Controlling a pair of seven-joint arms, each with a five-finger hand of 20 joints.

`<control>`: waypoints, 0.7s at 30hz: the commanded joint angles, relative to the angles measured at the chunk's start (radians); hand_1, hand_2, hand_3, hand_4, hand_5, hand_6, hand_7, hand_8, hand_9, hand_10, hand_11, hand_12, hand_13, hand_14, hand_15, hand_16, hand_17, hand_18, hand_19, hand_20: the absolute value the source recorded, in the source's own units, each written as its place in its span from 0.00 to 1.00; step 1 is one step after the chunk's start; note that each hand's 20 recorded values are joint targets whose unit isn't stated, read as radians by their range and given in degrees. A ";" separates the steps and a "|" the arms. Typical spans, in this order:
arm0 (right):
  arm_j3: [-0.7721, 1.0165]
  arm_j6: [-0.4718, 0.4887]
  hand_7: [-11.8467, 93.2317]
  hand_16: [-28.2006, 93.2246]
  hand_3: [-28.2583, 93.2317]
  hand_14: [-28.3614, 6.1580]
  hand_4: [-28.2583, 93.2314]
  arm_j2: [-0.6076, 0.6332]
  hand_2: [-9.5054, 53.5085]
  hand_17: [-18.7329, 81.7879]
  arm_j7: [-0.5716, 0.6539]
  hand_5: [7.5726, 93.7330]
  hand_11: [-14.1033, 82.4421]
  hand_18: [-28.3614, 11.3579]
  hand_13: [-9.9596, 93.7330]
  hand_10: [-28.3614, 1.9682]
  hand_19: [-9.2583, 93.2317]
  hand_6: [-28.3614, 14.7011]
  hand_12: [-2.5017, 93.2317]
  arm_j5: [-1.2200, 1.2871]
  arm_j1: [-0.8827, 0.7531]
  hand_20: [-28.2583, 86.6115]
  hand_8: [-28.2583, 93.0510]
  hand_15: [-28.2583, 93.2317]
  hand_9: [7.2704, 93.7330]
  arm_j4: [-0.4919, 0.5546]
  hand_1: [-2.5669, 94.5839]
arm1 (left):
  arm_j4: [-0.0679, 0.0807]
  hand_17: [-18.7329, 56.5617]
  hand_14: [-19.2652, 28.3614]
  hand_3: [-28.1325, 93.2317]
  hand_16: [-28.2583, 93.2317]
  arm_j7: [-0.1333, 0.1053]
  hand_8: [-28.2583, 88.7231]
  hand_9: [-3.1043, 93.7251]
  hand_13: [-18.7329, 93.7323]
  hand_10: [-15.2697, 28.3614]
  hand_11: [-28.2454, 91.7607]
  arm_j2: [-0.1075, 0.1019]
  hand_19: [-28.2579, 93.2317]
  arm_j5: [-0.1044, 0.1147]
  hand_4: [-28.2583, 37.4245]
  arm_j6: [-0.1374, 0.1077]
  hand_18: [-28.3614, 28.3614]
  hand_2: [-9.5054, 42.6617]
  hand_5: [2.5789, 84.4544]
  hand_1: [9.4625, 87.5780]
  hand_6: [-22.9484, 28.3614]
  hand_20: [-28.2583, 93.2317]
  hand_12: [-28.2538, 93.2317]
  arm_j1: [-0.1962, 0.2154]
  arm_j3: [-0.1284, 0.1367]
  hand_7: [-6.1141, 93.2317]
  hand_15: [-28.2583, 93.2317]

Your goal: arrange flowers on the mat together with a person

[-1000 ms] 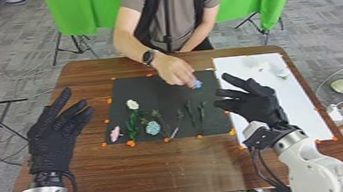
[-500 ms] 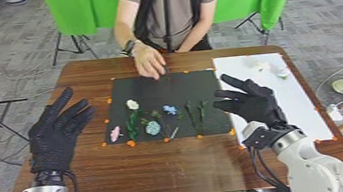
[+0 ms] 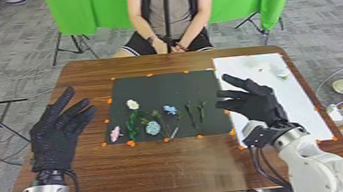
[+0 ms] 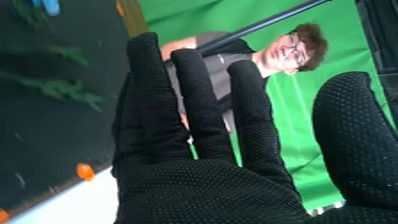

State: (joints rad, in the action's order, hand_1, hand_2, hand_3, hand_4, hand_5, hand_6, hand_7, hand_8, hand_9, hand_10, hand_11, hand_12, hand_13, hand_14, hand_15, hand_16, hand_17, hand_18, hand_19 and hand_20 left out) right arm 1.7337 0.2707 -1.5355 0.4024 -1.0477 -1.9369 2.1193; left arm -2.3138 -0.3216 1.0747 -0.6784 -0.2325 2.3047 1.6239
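Note:
On the dark mat in the head view lie a white flower, a pink flower, a pale blue-green flower and a blue flower, with green stems at the right part. My left hand is held left of the mat, fingers straight. Over the mat's right edge my right hand hangs with relaxed fingers, holding nothing. In the right wrist view, my right hand has straight fingers; the blue flower and green leaves lie on the mat beyond.
A white sheet with a few pale flowers on it covers the right side of the brown table. Orange markers line the mat's edges. A black pole rises beyond the far table edge.
The person's hand placed the blue flower at the top of a stem, let go and withdrew from the mat to beyond the far table edge. Both my hands have stayed nearly still.

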 commanded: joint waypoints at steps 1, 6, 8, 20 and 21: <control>-0.012 -0.202 0.23 0.30 0.91 0.21 0.00 0.150 0.24 0.27 -0.051 0.44 0.30 0.22 0.57 0.31 0.66 0.70 0.15 -0.207 0.066 0.42 0.13 0.62 0.56 -0.003 0.23 | 0.000 0.18 1.00 0.85 0.14 -0.003 0.16 0.41 0.41 0.86 0.46 -0.001 0.81 0.003 0.00 -0.005 0.96 0.40 0.39 0.14 0.61 0.15 0.32 0.001 -0.007 0.17 0.67; -0.018 -0.329 0.23 0.30 0.90 0.24 0.00 0.262 0.22 0.30 0.023 0.42 0.31 0.19 0.62 0.29 0.70 0.72 0.15 -0.417 0.124 0.42 0.13 0.66 0.57 -0.047 0.24 | -0.006 0.18 1.00 0.85 0.14 0.011 0.16 0.41 0.41 0.86 0.46 0.007 0.81 0.002 0.00 -0.009 0.96 0.40 0.39 0.14 0.61 0.15 0.32 0.015 -0.004 0.17 0.67; -0.103 -0.455 0.23 0.29 0.91 0.25 0.00 0.355 0.21 0.31 0.098 0.40 0.31 0.18 0.63 0.28 0.71 0.73 0.15 -0.499 0.195 0.42 0.13 0.66 0.57 -0.091 0.24 | -0.008 0.18 1.00 0.85 0.14 0.009 0.16 0.41 0.41 0.86 0.46 0.000 0.81 0.004 0.00 -0.016 0.96 0.40 0.39 0.14 0.61 0.15 0.32 0.018 -0.002 0.17 0.67; -0.329 -0.545 0.24 0.28 0.90 0.30 0.00 0.570 0.18 0.33 0.351 0.31 0.32 0.18 0.67 0.28 0.75 0.74 0.15 -0.841 0.457 0.38 0.13 0.69 0.58 -0.353 0.26 | -0.010 0.18 1.00 0.85 0.14 -0.007 0.16 0.41 0.41 0.87 0.46 -0.019 0.82 0.015 0.00 -0.029 0.96 0.40 0.39 0.14 0.61 0.15 0.32 0.008 -0.015 0.17 0.67; -0.347 -0.542 0.24 0.28 0.90 0.31 0.00 0.584 0.18 0.34 0.364 0.31 0.32 0.18 0.68 0.28 0.76 0.74 0.15 -0.867 0.474 0.38 0.13 0.69 0.58 -0.370 0.27 | -0.010 0.18 1.00 0.85 0.14 -0.003 0.16 0.41 0.41 0.87 0.46 -0.016 0.82 0.013 0.00 -0.029 0.96 0.40 0.39 0.14 0.61 0.15 0.32 0.007 -0.015 0.17 0.67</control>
State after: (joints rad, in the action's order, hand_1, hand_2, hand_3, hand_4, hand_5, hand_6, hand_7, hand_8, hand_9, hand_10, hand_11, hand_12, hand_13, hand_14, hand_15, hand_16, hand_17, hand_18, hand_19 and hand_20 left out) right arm 1.4230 -0.3196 -1.0368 0.7305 -1.7964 -1.5851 1.8390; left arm -2.3210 -0.3266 1.0618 -0.6761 -0.2473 2.3071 1.6186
